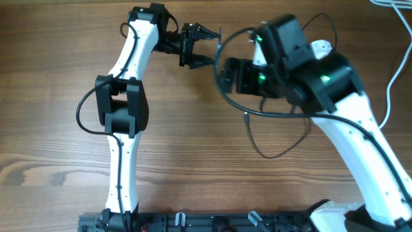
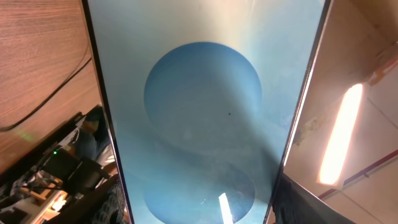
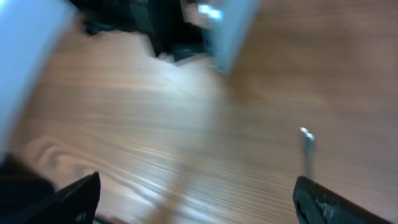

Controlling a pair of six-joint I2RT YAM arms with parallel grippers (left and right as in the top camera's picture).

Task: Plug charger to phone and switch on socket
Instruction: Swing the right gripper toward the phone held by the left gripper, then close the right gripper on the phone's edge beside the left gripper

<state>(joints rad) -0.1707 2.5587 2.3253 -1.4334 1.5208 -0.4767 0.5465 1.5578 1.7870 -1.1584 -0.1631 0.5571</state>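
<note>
**Phone held upright in the left gripper, right gripper spread beside it**

Left wrist: the phone (image 2: 205, 112) fills most of the frame. Its teal screen faces the camera and shows two darker blue discs. The left gripper (image 2: 208, 200) pinches it from both long sides, and one dark finger (image 2: 305, 199) presses against the right-hand edge at the bottom of the picture. To the left of the phone lies the wooden table (image 2: 37, 50), with a stretch of the thin black charger (image 2: 56, 99) curving across it. Lower left, dark arm hardware with a small green light shows past the phone's edge.

Right wrist: the picture is badly smeared. The right gripper (image 3: 199, 202) has its two dark fingers far apart in the bottom corners, with only bare wood grain between them. Above the right-hand finger stands a small pale-tipped stub (image 3: 306, 138). It may be the charger's plug end, but the blur leaves that unsure.

Overhead: the left arm reaches up the left half of the table and bends right at the top. The phone in its grip is seen edge-on there, as a thin line. The right arm comes in from the lower right, and its wrist sits close beside the left gripper. The black charger cable runs in wide loops around and below the right wrist. The white socket (image 1: 320, 46) peeks out behind the right arm near the top, mostly covered. A thick white cord (image 1: 394, 71) trails down the far right edge.
</note>
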